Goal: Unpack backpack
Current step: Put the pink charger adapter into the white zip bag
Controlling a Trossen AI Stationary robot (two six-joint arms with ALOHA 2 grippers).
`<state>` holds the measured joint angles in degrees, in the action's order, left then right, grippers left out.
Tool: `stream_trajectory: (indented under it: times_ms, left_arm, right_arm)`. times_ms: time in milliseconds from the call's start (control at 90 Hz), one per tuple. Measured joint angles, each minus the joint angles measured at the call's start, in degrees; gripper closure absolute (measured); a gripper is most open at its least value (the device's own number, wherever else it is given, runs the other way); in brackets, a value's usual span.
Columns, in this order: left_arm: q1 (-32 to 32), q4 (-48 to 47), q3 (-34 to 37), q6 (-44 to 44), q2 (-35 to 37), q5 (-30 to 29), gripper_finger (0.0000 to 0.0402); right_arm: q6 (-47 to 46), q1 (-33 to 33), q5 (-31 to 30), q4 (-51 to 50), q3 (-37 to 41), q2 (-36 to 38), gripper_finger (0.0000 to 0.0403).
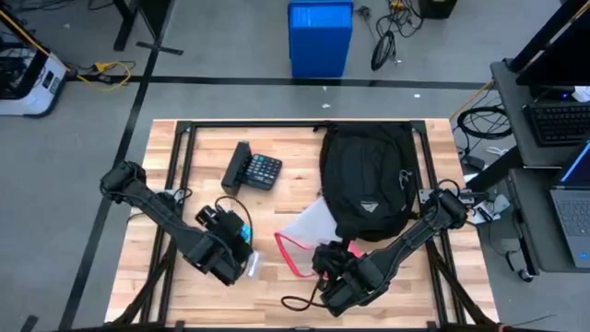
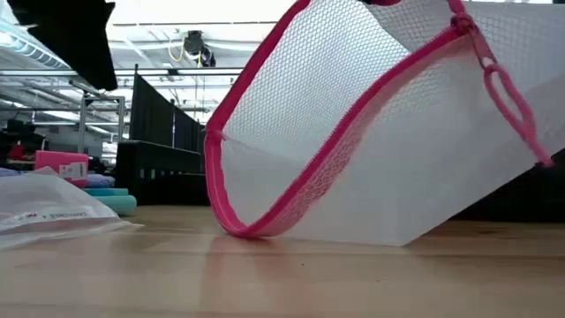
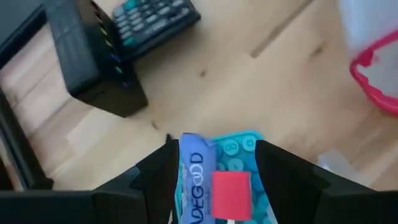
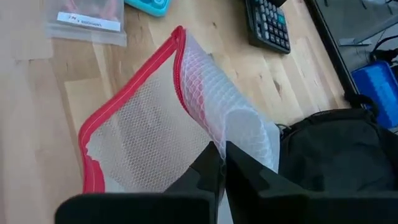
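Note:
The black backpack [image 1: 367, 180] lies flat on the table's far right part. A white mesh pouch [image 1: 309, 226] with pink zipper trim lies in front of it, toward the near edge. My right gripper [image 1: 330, 256] is shut on the pouch. At the near left, my left gripper [image 1: 238, 231] is open above a blue packet [image 3: 217, 180] with a red label. A black calculator [image 1: 264, 171] and a black box [image 1: 238, 166] lie at the far middle. My left gripper holds nothing; the blue packet lies below its two open fingers [image 3: 158, 171]. The packet rests on the table. My right gripper pinches a bunched fold of the pouch's mesh wall [image 4: 214, 134] between its shut fingers [image 4: 249, 168], slanting down from the table's right side. That end of the pouch is raised and tilted, while its pink-trimmed lower corner [image 2: 243, 228] rests on the wood.
A clear zip bag [image 1: 253, 266] with a label lies just near of my left gripper. A black cord [image 1: 300, 302] loops along the near edge. A black frame [image 1: 304, 124] borders the tabletop. Bare wood shows between the calculator and the pouch.

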<state>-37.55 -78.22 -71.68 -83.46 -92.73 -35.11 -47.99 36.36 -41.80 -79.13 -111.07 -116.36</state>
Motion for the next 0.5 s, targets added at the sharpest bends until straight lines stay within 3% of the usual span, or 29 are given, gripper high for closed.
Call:
stream_trajectory:
  times_ms: [500]
  left_arm:
    - [-0.07, 1.21, 0.0, 4.76, -0.04, -1.66, 0.0203]
  right_arm:
    - [0.75, 0.0, 0.13, 0.0, 0.0, 0.0, 0.0403]
